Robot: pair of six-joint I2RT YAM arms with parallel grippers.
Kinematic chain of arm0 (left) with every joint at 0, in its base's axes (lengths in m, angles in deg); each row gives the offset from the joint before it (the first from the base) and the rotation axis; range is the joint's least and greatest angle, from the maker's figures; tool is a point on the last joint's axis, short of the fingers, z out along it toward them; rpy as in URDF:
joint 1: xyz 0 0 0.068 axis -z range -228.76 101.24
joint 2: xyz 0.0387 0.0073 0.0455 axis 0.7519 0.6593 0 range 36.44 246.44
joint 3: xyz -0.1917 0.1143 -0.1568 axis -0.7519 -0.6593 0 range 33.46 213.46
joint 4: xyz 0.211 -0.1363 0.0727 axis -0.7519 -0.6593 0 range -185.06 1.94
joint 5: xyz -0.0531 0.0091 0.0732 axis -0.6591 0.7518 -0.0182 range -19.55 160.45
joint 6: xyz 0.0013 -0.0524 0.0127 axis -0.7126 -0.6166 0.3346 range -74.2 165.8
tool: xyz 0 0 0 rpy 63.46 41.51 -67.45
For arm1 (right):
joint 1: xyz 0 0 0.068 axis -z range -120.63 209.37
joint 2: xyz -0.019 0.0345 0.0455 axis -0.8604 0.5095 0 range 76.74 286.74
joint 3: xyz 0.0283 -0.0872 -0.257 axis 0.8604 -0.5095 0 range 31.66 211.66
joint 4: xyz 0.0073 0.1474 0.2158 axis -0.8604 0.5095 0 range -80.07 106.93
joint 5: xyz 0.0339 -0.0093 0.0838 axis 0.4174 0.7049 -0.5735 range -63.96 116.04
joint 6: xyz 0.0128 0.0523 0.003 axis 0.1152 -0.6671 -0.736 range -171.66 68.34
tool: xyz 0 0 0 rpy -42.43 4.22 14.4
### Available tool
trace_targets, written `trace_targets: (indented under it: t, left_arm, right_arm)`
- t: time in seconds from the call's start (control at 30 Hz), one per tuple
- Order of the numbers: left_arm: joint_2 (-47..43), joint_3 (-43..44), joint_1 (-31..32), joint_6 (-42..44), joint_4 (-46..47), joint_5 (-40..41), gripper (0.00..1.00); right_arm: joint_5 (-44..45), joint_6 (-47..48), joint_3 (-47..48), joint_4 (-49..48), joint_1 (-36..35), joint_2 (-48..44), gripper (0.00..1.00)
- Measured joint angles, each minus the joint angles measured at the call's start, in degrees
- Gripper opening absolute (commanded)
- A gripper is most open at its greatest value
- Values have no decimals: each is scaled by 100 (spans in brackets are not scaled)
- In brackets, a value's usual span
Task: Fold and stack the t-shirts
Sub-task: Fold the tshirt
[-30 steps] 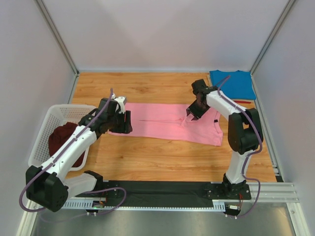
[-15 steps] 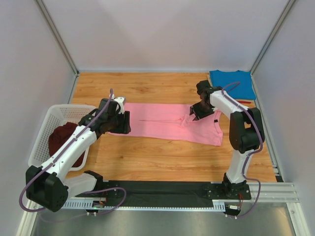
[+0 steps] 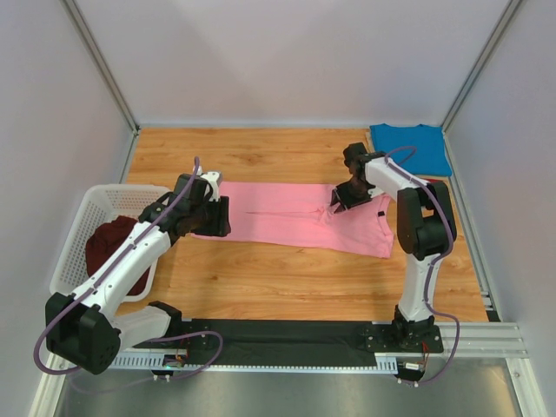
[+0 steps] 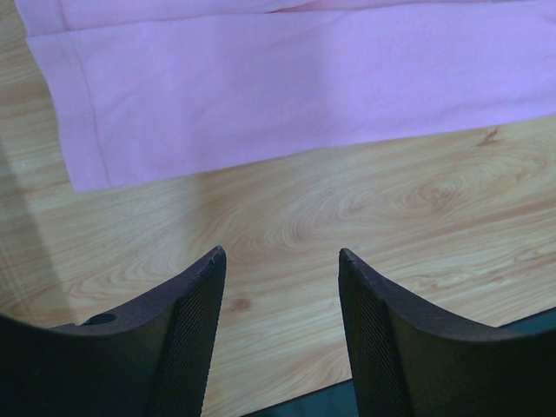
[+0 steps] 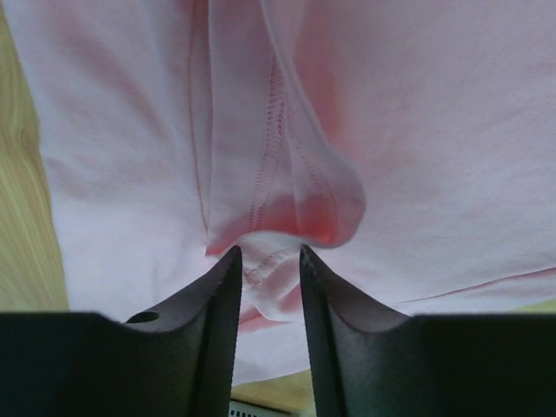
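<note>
The bright pink t-shirt lies spread flat across the middle of the wooden table. My left gripper hovers open and empty just off its left hem; in the left wrist view the fingers stand over bare wood, with the pink hem ahead of them. My right gripper is at the shirt's right part. In the right wrist view its narrow jaws are closing around a bunched, stitched fold of pink fabric. The blue t-shirt lies folded at the far right corner. The dark maroon t-shirt sits in the basket.
A white lattice basket stands at the table's left edge, beside my left arm. Grey walls with metal corner posts enclose the table on three sides. A black strip runs along the near edge between the arm bases.
My right gripper shifted slightly right, then back left, staying at the pink fabric fold. The left arm has not moved.
</note>
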Motion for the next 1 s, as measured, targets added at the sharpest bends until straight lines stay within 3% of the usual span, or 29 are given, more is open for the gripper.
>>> trace_targets:
  t: [0.17, 0.3, 1.0]
  left_arm:
    - [0, 0, 0, 0, 0, -2, 61]
    - [0, 0, 0, 0, 2, -4, 61]
    - [0, 0, 0, 0, 0, -7, 61]
  right_arm:
    - [-48, 42, 39, -74, 0, 46, 19]
    - [-72, 146, 44, -205, 0, 46, 0]
    - [-151, 1010, 516, -538, -243, 59, 0]
